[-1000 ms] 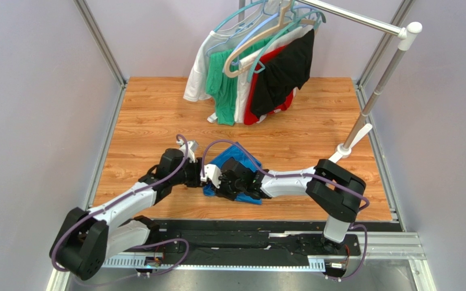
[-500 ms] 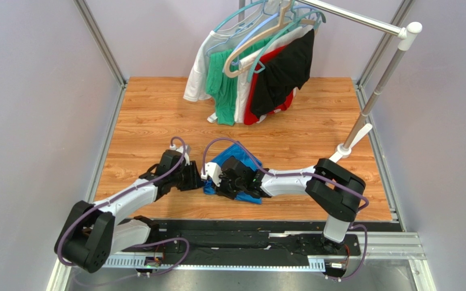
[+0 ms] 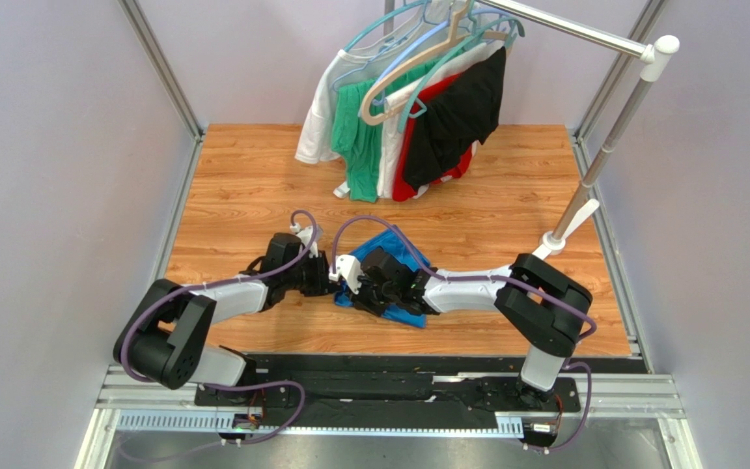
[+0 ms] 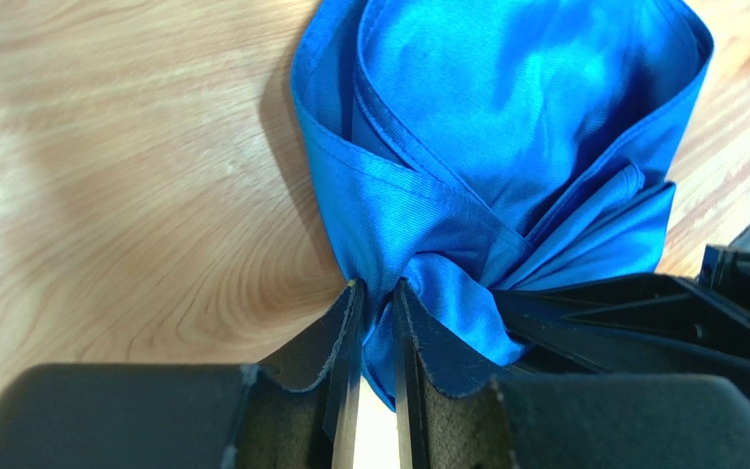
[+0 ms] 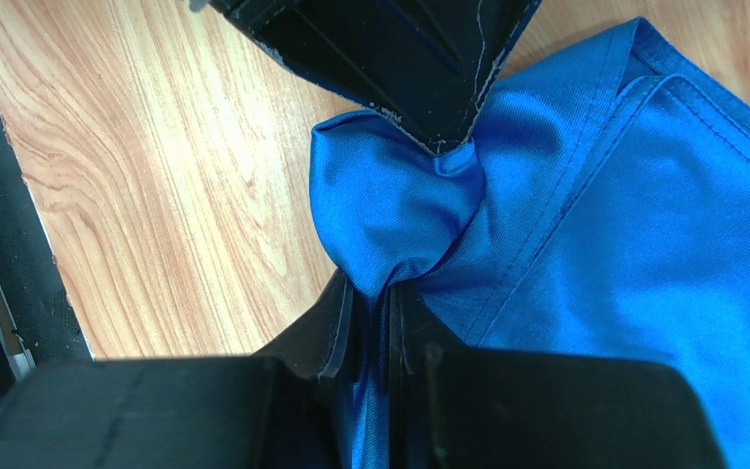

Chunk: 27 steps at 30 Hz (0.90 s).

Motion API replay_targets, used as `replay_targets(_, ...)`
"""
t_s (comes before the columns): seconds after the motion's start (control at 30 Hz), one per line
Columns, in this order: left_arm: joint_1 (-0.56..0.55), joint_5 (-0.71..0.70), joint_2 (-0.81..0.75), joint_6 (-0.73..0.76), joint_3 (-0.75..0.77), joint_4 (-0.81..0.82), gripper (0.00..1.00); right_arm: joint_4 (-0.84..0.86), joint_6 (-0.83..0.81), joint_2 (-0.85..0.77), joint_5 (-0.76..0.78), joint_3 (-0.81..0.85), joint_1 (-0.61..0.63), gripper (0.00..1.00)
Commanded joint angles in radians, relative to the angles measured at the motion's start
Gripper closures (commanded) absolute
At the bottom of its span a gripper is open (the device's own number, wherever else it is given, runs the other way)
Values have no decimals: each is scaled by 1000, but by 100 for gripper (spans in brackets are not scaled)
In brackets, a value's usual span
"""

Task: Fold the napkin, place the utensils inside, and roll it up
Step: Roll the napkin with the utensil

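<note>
Pinching napkin (image 4: 506,127), both end effectors (image 4: 377,289) (image 5: 369,289)

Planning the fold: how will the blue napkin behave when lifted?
Likely floppy: the napkin bunches into soft folds where the left fingers and right fingers pinch it. Its sheen suggests it may slip. Probably light, being thin.

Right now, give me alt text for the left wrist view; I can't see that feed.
The left gripper is pinched shut on a bunched fold of the blue napkin, which lies crumpled on the wooden table. The right gripper reaches into the same bunch from the lower right.
</note>
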Motion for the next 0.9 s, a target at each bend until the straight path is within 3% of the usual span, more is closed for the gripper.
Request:
replay_targets(0.0, -7, 115, 18, 58, 39, 123, 75, -121, -18, 23, -46, 25, 13, 100)
replay_targets(0.07, -7, 89, 4, 57, 45, 105, 74, -146, -16, 46, -42, 48, 14, 100)
replay_targets(0.27, -6, -70, -135, 14, 35, -78, 53, -175, 21, 83, 7, 93, 10, 100)
replay_targets(0.43, 13, -83, -221, -49, -17, -164, 44, -187, 27, 98, 24, 111, 6, 100)
replay_targets(0.63, 13, -42, -226, -112, -109, -101, 42, -184, 28, 103, 7, 125, 5, 100)
replay_targets(0.87, 13, 90, -176, -118, -145, 100, 39, -143, 10, 94, -26, 105, 3, 100)
